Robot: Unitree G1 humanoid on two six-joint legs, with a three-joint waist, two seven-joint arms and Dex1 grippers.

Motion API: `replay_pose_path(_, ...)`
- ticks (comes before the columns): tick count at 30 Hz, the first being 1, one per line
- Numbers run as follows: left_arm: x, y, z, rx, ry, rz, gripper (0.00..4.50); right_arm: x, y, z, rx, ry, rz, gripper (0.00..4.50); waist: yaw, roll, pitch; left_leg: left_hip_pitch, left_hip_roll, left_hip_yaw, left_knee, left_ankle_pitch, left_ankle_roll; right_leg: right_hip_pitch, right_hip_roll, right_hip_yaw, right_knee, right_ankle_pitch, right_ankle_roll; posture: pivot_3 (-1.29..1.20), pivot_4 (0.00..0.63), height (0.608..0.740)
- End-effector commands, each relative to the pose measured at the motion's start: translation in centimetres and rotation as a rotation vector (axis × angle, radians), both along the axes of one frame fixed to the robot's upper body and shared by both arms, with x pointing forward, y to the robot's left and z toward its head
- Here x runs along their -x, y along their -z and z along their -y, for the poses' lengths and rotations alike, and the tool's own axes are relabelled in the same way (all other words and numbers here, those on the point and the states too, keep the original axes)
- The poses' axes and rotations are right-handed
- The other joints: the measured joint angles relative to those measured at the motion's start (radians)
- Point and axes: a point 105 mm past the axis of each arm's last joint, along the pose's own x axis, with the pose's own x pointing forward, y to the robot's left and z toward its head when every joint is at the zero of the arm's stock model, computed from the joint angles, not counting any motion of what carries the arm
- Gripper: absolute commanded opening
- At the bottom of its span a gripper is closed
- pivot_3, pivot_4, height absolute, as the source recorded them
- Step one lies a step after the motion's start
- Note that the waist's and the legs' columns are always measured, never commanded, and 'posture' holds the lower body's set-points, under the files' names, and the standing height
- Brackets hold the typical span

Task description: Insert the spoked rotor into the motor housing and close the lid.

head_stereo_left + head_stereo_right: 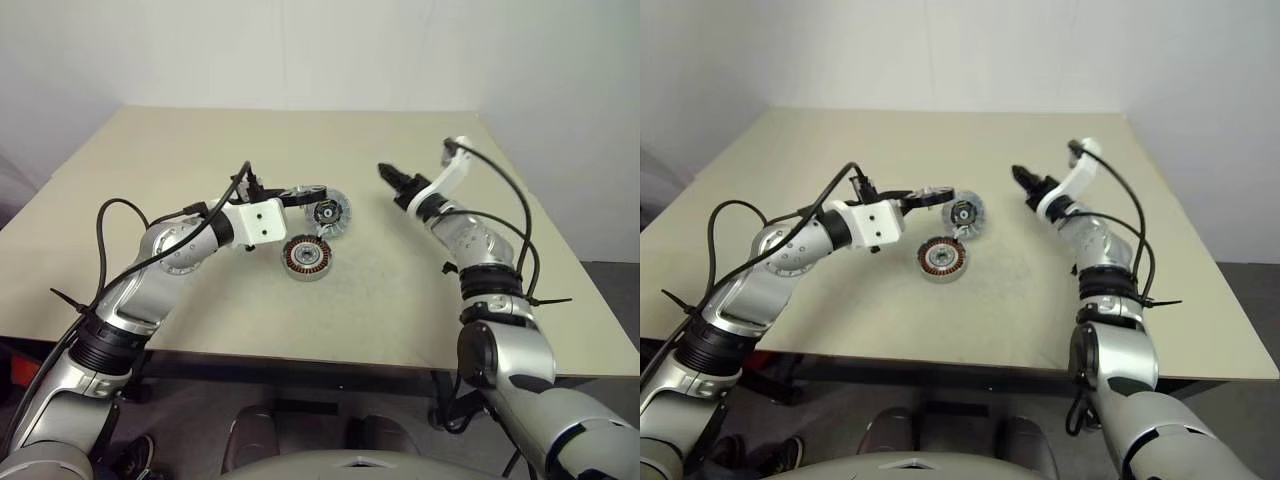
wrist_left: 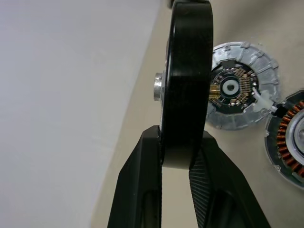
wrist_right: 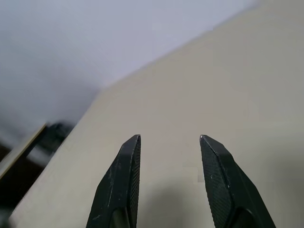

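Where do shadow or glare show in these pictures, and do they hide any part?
Left eye view: soft, even light on the table, hardly any shadow by the motor housing. Left wrist view: a small glint on the hub of the spoked rotor, which the left pincer grips; the lid is plainly lit. Right wrist view: a faint shadow under the open right pincer. Nothing is hidden.

My desk [image 1: 180,170] was a plain beige slab, set into a corner of bare white walls [image 1: 300,50]; grey floor [image 1: 610,280] showed beside it.
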Motion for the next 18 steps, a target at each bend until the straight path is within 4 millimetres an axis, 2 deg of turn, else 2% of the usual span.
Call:
replay_pose_path(1, 0.1, 0.5, -0.2, -0.057, 0.022, 0.039, 0.5, -0.7, -4.9, 3.7, -0.048, 0.146, 0.149, 2.17, 0.0, 0.0, 0.0, 0.0, 0.0, 0.0, 0.0, 0.0, 0.0, 0.0, 0.0, 0.0, 0.0, 0.0, 0.0, 0.0, 0.0, 0.74)
replay_pose_path(3, 0.0, 1.3, -0.4, -0.083, 0.027, 0.034, 0.5, -0.7, -5.9, 5.0, -0.07, 0.191, 0.179, 2.17, -0.001, 0.0, 0.0, 0.0, 0.0, 0.0, 0.0, 0.0, 0.0, 0.0, 0.0, 0.0, 0.0, 0.0, 0.0, 0.0, 0.0, 0.74)
replay_pose_path(6, -0.2, 2.2, -0.7, -0.117, 0.03, 0.033, 0.5, -0.8, -6.4, 5.6, -0.084, 0.213, 0.196, 2.17, -0.005, 0.0, 0.0, 0.0, 0.0, 0.0, 0.0, 0.0, 0.001, 0.0, 0.0, 0.0, 0.001, -0.001, -0.001, 0.0, 0.0, 0.74)
replay_pose_path(18, -0.6, 5.1, -0.1, -0.187, 0.097, 0.024, 0.5, -1.0, -6.7, 3.9, -0.101, 0.162, 0.216, 2.17, -0.022, 0.0, 0.0, 0.0, 0.0, 0.0, 0.001, -0.001, 0.001, -0.001, 0.0, 0.0, 0.002, -0.001, -0.002, 0.0, 0.0, 0.74)
